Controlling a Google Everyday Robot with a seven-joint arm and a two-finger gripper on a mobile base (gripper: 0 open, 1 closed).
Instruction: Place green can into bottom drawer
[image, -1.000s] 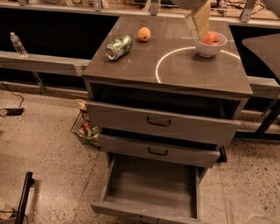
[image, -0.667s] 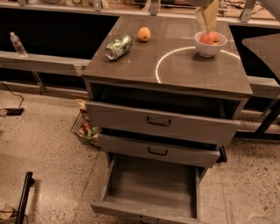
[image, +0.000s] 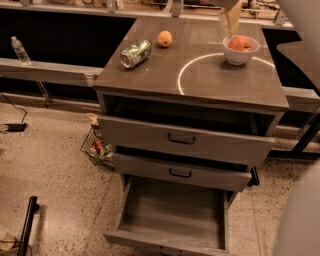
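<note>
green can (image: 135, 53) lies sideways on table (image: 150, 80): likely light, slick, dentable; grasp mid-body. gripper (image: 231, 20) above bowl (image: 240, 56), closure i cannot tell.

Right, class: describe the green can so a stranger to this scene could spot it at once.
Start at the grey cabinet with three drawers; the gripper hangs over its back right, above the white bowl. On the top's back left lies the green can, on its side beside an orange fruit. It alone is shiny green-and-silver metal.

Gripper (image: 231, 19), at the view's top edge: pale tan, flat-sided. Arm (image: 307, 30), along the right edge: smooth, rounded, off-white shell.
</note>
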